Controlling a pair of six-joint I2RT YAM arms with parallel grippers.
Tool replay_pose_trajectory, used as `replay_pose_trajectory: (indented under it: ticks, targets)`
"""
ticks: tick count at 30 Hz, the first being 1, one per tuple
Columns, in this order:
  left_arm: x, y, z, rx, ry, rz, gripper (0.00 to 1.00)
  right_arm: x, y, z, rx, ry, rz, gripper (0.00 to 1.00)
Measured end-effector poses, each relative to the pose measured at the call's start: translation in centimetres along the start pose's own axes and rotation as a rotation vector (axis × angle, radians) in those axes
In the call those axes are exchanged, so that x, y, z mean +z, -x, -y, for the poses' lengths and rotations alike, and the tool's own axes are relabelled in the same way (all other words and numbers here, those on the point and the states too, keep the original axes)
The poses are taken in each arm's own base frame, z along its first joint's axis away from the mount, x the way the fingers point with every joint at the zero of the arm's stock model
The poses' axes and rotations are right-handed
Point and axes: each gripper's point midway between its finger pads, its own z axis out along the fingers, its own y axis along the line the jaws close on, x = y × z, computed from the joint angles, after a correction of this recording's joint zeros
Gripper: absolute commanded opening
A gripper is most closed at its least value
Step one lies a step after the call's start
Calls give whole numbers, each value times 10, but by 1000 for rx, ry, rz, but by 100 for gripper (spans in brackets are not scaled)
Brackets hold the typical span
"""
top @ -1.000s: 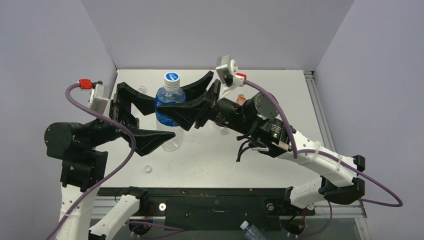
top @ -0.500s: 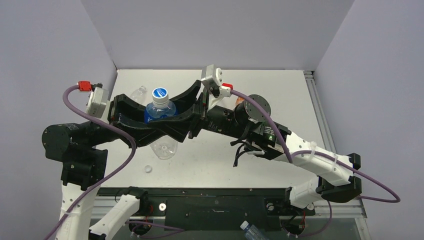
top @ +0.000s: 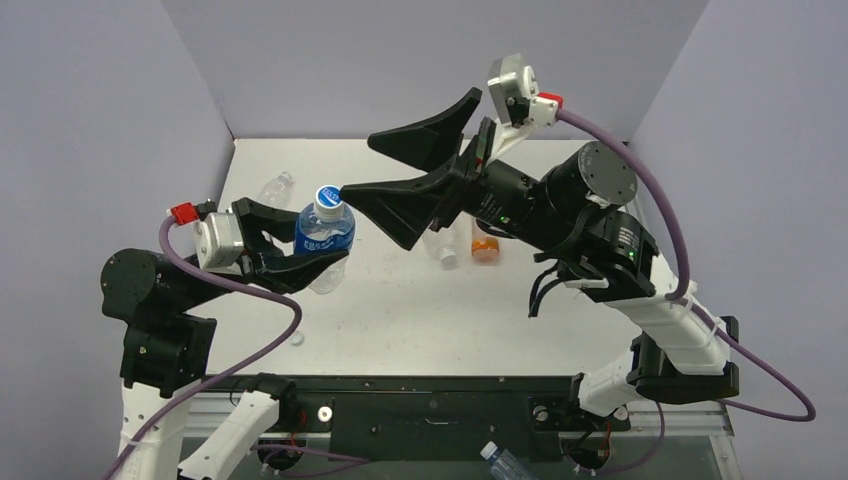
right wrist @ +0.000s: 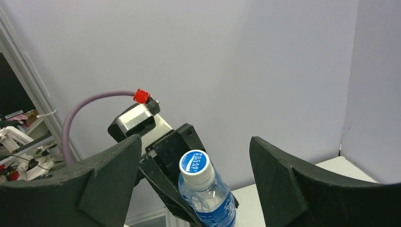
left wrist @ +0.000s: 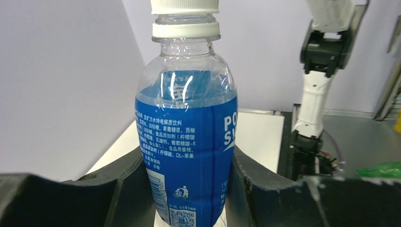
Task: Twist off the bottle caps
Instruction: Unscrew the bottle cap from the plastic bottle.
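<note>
The left pincer [top: 315, 245] clamps the blue-labelled bottle [left wrist: 189, 142] near the table's [top: 420, 320] left edge, while the right pincer [top: 357, 165] gapes wide just beside the cap [top: 327, 198] on its neck. The small cap looks light and rigid, best pinched across its ribbed side, while the thin bottle wall probably dents.

The right gripper [top: 357, 163] has released the blue-labelled bottle [top: 325, 228] and lifted away to the right, jaws wide — the left gripper [top: 312, 243] has closed on it.
</note>
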Motion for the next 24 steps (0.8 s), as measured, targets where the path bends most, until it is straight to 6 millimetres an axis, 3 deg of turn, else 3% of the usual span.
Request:
replay_pose_trajectory:
  ticks: [2,5,10,14,17,21,24]
  targets:
    - [0,-3,-7,21,28,-5,0,-3,11,-1,-2,-7,16,80]
    - [0,-9,-14,31,62,-16,0,0,8,0,-6,-18,-5,80]
    - [0,-15,-21,33,88,-28,0,19,-27,12,-23,-55,-100,76]
    - [0,-19,-24,24,97,-34,0,31,-60,23,-34,-94,-181,66]
    - [1,-21,-26,16,104,-37,0,33,-77,30,-45,-120,-226,52]
    - [2,-24,-28,3,107,-42,0,34,-80,36,-54,-146,-232,44]
    - [3,-25,-28,-4,105,-43,0,34,-78,37,-56,-155,-223,49]
